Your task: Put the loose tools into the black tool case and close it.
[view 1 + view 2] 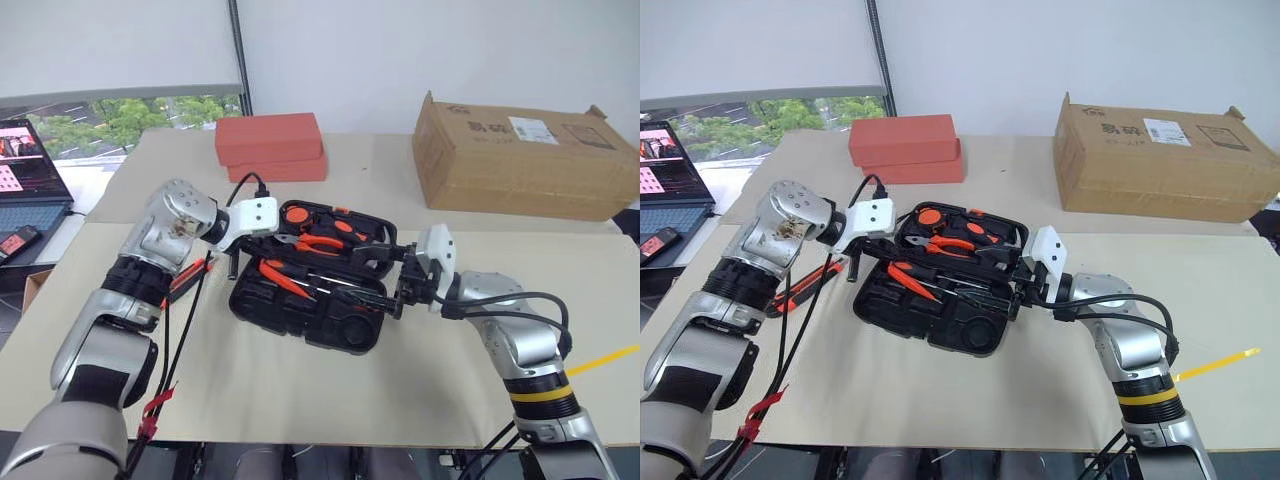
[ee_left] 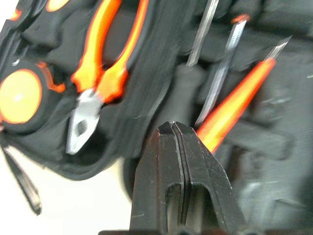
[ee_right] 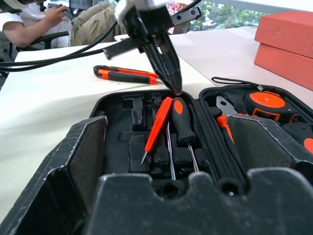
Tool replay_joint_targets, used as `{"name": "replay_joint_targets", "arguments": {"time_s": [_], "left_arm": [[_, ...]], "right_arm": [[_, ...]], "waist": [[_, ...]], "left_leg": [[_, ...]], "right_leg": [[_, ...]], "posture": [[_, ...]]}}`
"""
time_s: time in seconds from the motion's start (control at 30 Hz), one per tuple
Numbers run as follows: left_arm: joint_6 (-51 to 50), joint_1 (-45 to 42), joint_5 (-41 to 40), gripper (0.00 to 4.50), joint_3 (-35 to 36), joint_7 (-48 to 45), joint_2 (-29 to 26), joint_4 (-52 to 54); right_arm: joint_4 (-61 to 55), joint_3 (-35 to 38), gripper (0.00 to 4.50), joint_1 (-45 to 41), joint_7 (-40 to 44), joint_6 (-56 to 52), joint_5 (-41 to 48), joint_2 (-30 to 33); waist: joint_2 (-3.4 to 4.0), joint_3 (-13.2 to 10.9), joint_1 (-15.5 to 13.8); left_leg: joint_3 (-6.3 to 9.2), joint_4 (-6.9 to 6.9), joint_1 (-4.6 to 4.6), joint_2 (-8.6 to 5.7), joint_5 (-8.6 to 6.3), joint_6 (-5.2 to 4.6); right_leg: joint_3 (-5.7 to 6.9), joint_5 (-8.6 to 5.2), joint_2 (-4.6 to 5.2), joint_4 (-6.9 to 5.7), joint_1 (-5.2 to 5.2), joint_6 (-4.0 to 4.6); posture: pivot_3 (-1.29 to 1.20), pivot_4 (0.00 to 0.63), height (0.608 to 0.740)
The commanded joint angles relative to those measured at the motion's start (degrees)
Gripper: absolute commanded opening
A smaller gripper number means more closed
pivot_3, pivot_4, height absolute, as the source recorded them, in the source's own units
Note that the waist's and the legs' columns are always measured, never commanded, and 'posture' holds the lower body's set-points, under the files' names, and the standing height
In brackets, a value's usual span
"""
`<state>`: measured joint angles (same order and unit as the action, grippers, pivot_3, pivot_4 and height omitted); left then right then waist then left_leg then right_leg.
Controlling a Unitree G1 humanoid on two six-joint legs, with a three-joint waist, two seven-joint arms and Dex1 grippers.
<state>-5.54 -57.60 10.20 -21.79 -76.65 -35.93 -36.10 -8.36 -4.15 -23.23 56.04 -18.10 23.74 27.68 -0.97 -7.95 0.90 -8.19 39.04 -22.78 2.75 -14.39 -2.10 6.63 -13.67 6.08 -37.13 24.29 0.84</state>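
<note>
On the beige table (image 1: 420, 380), the black plastic clamshell tool case (image 1: 345, 325) with its textured shell is lying open, both moulded halves facing up. My left pincer (image 3: 172, 83) is hovering clenched over the case's hinge ridge, its two black fingers pressed together and grasping nothing, with the tip just above the top ends of the thin orange tester pen (image 3: 156, 125) and a slim screwdriver with a black-and-orange handle (image 3: 180, 120). Those two are lying side by side in the near half of the case, a second steel shaft resting between them. My right pincer (image 1: 398, 285) is standing released at the case's right edge, its fingers spread wide on either side of the case wall. The orange-handled pliers (image 2: 98, 73) are sitting in the far half, next to a round orange-and-black tape measure (image 3: 266, 103). The orange-black utility knife (image 3: 124, 74) is lying loose on the table, left of the case. Two stacked red rectangular boxes (image 1: 270, 145) and a brown cardboard box (image 1: 520, 155) are standing at the far edge.
</note>
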Motion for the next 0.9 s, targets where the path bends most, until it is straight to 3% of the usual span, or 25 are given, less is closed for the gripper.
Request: {"name": "replay_joint_targets", "arguments": {"time_s": [0.03,0.33,0.9], "left_arm": [[4.22,-0.8,1.9,0.05,-0.96,0.24,0.06,-3.8],[0.15,2.26,-2.24,0.05,0.23,-9.93,-2.08,2.56],[-0.33,1.75,-1.54,0.05,2.05,-5.38,-4.34,4.72]], "right_arm": [[-1.83,0.78,4.5,-0.2,-0.36,1.09,0.49,-0.05],[-2.41,0.95,4.5,0.31,-0.77,0.88,0.6,0.04],[-1.28,0.17,4.5,-0.75,0.06,1.24,0.4,-0.46]], "waist": [[0.0,0.0,-0.15],[0.0,0.0,0.09],[0.0,0.0,-0.19]], "left_leg": [[0.0,0.0,-0.02,0.0,0.0,0.0],[-0.02,0.0,0.0,0.01,0.0,0.0],[0.0,0.01,-0.01,0.01,0.0,0.0]], "right_leg": [[0.02,0.0,0.0,0.0,0.0,0.0],[0.0,0.0,0.01,0.01,0.0,0.0],[0.01,0.0,0.01,0.01,-0.01,0.0]], "posture": [[0.0,0.15,0.711],[0.0,0.15,0.711],[0.0,0.15,0.711]]}}
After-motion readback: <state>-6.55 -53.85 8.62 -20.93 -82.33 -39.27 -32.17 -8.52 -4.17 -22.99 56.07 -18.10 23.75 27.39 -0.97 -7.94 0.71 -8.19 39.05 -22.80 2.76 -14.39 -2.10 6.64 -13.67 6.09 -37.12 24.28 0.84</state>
